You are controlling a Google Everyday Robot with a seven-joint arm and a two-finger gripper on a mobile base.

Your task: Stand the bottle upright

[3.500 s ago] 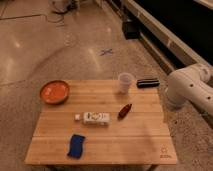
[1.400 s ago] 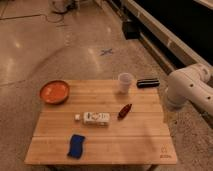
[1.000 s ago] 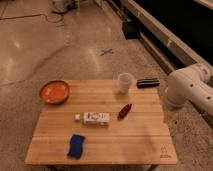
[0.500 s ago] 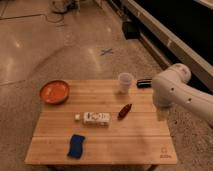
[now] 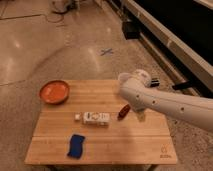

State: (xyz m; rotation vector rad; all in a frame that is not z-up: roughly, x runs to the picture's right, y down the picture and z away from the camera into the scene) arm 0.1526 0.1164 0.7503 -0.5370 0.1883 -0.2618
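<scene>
A: Bottle [image 5: 95,118] is lying on its side near the middle of the table [image 5: 150,147], cap pointing left. Where is the gripper sitting?

B: The gripper [image 5: 141,116] is hanging below the arm [image 5: 170,105] over the right half of the table, jaws standing wide and carrying nothing. It is well to the right of the bottle, not touching it

A: So what am I worrying about from here?

B: Rolling, mostly. The bottle is round, so one finger landing first is likely sending it toward the front or back edge. A grip near the middle could also be slipping as the bottle swings up. And the base is looking narrow, so letting go while it is leaning probably means it is toppling again

A: Anything sitting in the way?

B: The red object [image 5: 123,112] is lying between the gripper and the bottle, just beside the bottle's right end, so a low sweep is risking a knock. The sponge [image 5: 76,145] is lying nearer the front edge and the bowl [image 5: 55,92] is sitting at the far left, both apart from the bottle. The arm is hiding part of the far right corner
</scene>
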